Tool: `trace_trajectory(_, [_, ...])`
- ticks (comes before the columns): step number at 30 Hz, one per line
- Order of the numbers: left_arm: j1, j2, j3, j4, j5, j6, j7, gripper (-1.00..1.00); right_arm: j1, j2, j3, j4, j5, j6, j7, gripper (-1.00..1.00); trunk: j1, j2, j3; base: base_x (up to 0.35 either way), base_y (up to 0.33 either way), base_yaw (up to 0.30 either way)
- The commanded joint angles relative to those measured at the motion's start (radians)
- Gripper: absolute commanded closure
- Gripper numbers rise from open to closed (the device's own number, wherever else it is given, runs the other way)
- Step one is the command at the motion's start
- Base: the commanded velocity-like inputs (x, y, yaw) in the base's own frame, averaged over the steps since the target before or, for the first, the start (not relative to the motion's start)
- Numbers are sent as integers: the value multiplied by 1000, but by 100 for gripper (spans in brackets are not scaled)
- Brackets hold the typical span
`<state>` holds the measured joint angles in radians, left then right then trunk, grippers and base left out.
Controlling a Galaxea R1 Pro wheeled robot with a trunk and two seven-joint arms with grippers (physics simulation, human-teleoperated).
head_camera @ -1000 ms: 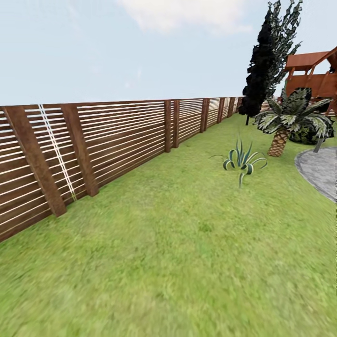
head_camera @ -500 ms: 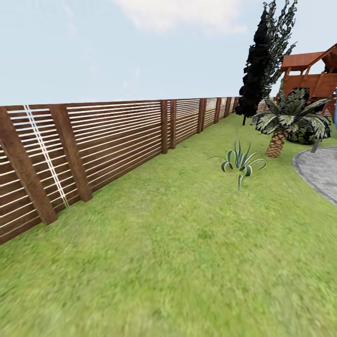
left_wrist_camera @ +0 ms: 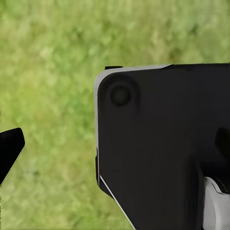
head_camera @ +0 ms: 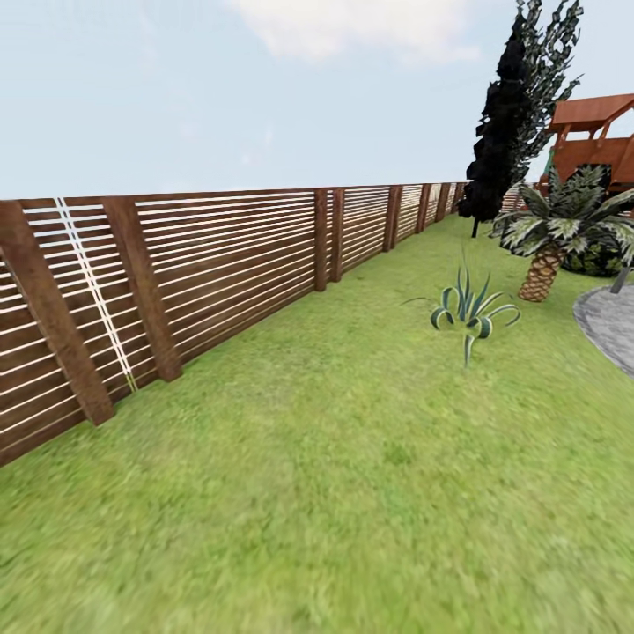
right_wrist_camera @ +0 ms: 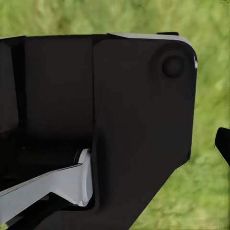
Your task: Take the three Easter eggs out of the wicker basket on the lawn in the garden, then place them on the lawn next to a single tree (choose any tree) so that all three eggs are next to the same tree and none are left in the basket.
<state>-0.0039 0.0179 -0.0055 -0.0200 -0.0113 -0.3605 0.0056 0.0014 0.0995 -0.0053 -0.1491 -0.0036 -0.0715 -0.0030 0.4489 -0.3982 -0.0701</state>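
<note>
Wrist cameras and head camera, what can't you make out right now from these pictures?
- Left claw: in the left wrist view a black housing blocks it; open or shut is unclear.
- Right claw: in the right wrist view a black housing blocks it likewise.
- Wooden play structure: cut off by the head view's right edge.
- Paved patio: cut off by that edge too.
- Fence: its far end is too small to follow.

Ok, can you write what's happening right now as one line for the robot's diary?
phase: driving | ahead: lawn | left side: fence | far right: dark tree, palm | eggs, basket: unseen
</note>
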Motion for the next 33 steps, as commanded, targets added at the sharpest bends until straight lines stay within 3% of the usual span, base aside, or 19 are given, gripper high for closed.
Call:
trace_trajectory(1, [0,0,-1,0,-1,-3,1,-100,0,0,-1,-1,-1,-2,-1,-100,1,-2,-2,290,84,33])
trace_trajectory(33, [0,1,-2,0,-1,-6,1,-100,0,-3,-5,-1,-1,-1,-1,-100,1,-2,-2,323,38,-16])
